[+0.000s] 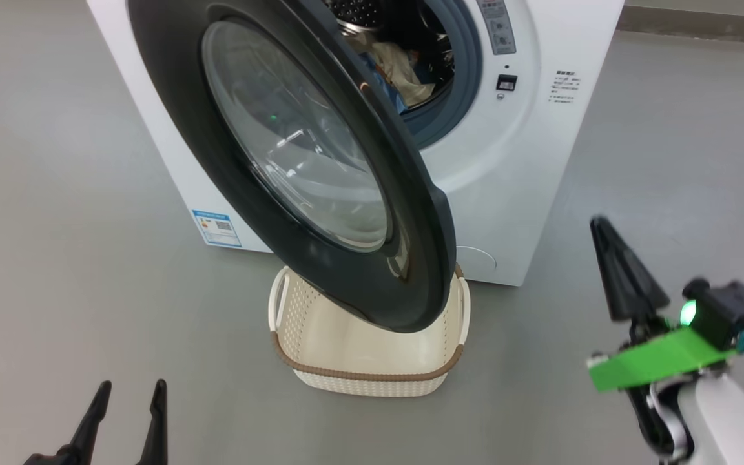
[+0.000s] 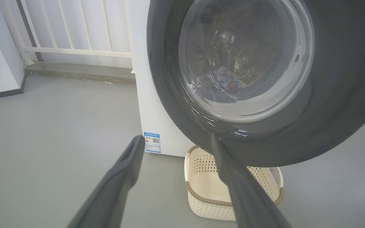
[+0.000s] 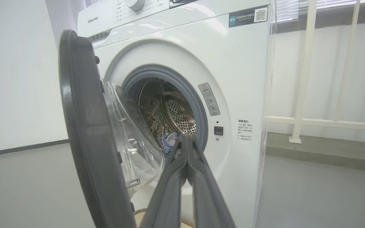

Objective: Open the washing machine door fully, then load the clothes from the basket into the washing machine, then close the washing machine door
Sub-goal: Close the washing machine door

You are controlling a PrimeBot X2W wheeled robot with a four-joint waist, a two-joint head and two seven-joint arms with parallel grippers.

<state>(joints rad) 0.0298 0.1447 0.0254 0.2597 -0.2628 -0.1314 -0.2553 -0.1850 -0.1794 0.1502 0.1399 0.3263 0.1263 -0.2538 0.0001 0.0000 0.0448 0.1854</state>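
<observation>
The white washing machine (image 1: 514, 181) stands with its glossy black door (image 1: 172, 116) swung out over the basket. Clothes (image 1: 404, 71) lie inside the steel drum (image 3: 176, 110), a cream piece over a blue one, and show through the door glass (image 2: 223, 80) too. The cream basket (image 1: 372, 374) sits on the floor below the door, with no clothes showing in it. My left gripper (image 1: 130, 387) is open at the lower left, short of the door (image 2: 344, 95). My right gripper (image 1: 598, 223) is shut on nothing, out to the right of the door edge (image 3: 81, 126); in the right wrist view it (image 3: 187, 136) points at the drum opening.
Grey floor (image 1: 55, 258) spreads to both sides of the machine. A white railing (image 2: 74, 31) and a low kerb run behind it. A blue label (image 1: 217, 227) is stuck low on the machine's side.
</observation>
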